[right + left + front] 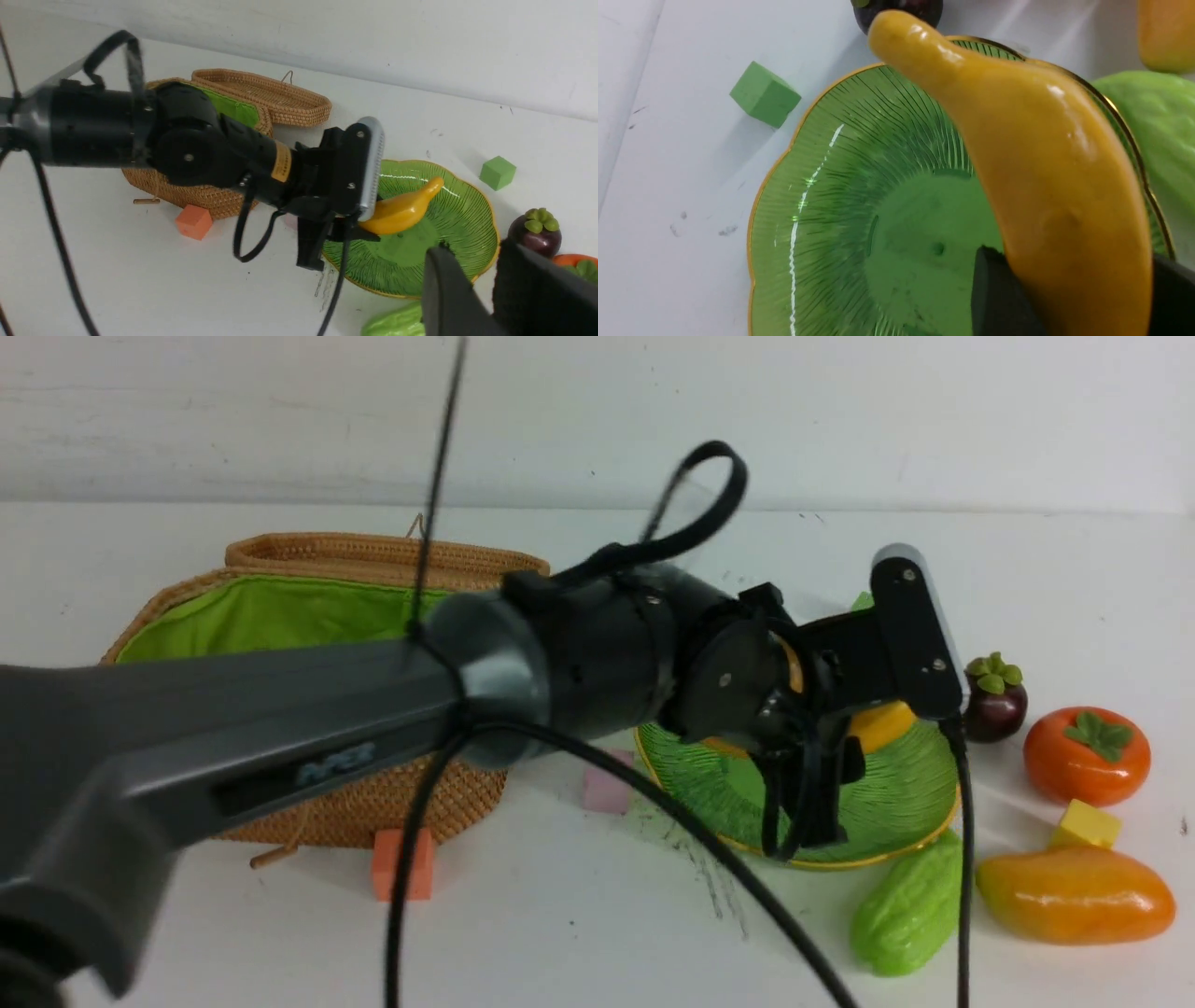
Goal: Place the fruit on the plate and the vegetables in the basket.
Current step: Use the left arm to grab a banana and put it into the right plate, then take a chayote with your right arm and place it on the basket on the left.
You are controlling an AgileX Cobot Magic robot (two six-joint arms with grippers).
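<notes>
Nearest the camera, the left end effector [1073,294] is clamped on the long glossy yellow toy banana [1045,154], low over the shallow green ribbed glass plate [822,210]; release likely needs only straight lowering.

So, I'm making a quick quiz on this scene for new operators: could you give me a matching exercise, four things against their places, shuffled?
1. banana
2. pink block
3. yellow block
4. mangosteen

A. between persimmon and mango
B. in the left gripper
C. beyond the plate's right side, near the persimmon
D. between basket and plate

Pairs: 1-B, 2-D, 3-A, 4-C
</notes>
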